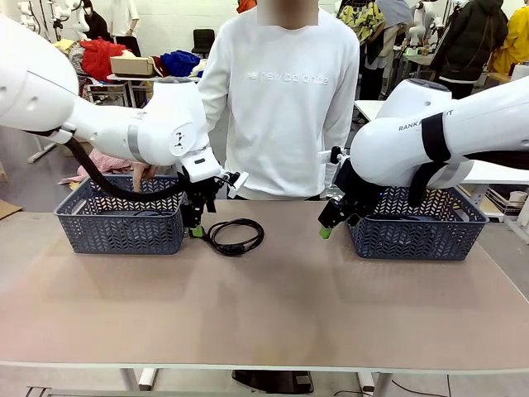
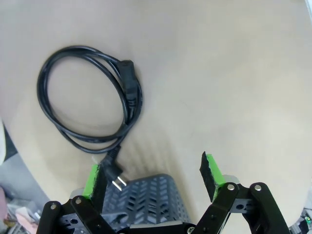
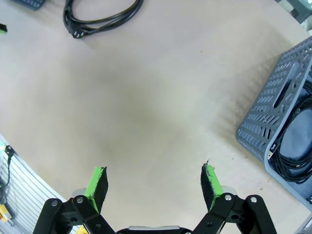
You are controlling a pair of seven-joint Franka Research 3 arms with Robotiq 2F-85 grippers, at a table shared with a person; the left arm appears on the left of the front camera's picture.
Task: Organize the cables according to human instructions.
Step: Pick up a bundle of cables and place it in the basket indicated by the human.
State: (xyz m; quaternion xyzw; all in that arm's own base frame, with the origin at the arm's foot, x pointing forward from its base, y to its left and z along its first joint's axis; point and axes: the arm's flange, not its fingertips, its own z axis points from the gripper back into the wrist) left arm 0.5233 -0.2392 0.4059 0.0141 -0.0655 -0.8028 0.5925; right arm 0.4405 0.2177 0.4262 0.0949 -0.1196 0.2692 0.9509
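One of the cables [image 1: 236, 235], a black coiled cord with a chunky plug, lies on the table just right of the left basket [image 1: 120, 222]. My left gripper [image 1: 197, 228] hangs open between that basket and the coil, with nothing in it. In the left wrist view the cable [image 2: 127, 80] lies ahead of the left gripper [image 2: 152, 168], its pronged plug close to one finger and the basket corner [image 2: 146, 200] below. My right gripper [image 1: 328, 225] is open and holds nothing beside the right basket [image 1: 417, 231]. The right wrist view has the right gripper [image 3: 154, 171] over bare table, the cable [image 3: 102, 18] far off, and more black cords [image 3: 292, 156] in the basket [image 3: 280, 105].
A person in a white sweatshirt [image 1: 281, 99] stands at the far side of the table, one hand [image 1: 144, 172] behind the left basket. The two grey mesh baskets sit at the far left and far right. Bare tabletop [image 1: 273, 306] stretches toward the near edge.
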